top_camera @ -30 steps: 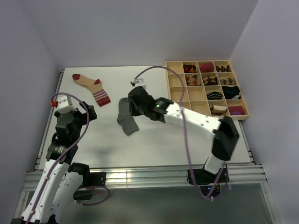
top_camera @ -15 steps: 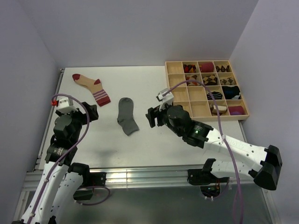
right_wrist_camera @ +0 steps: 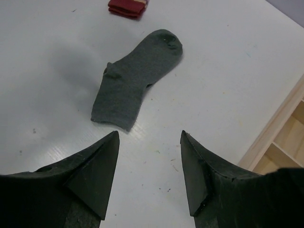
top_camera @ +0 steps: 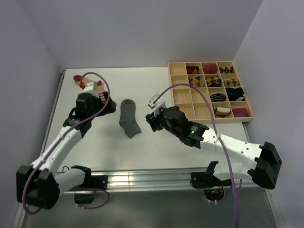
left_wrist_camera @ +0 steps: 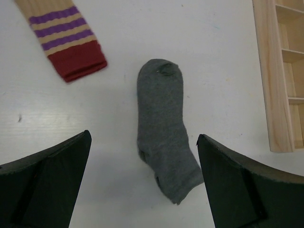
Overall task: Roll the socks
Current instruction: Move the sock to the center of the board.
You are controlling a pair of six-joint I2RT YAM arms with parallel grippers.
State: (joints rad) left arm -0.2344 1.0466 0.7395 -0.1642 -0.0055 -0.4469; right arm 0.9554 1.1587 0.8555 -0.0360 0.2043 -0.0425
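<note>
A plain grey sock [top_camera: 129,118] lies flat in the middle of the table, cuff toward the near edge; it also shows as the grey sock [left_wrist_camera: 164,128] and the grey sock [right_wrist_camera: 133,80]. The beige sock [top_camera: 76,78] with dark-red toe lies at the back left, partly hidden under my left arm; its striped cuff [left_wrist_camera: 66,38] shows in the left wrist view. My left gripper [top_camera: 105,105] hovers just left of the grey sock, wide open and empty [left_wrist_camera: 143,137]. Right of that sock, my right gripper [top_camera: 151,118] stands open with nothing between its fingers [right_wrist_camera: 149,133].
A wooden compartment tray [top_camera: 176,90] with several rolled sock bundles stands at the back right; its edge [right_wrist_camera: 280,133] is close to my right gripper. The table's left rail [top_camera: 57,95] runs behind my left arm.
My left arm swung from the table's left edge forward over the beige sock toward the grey one. My right gripper released the grey sock, drew back to its right and opened.
</note>
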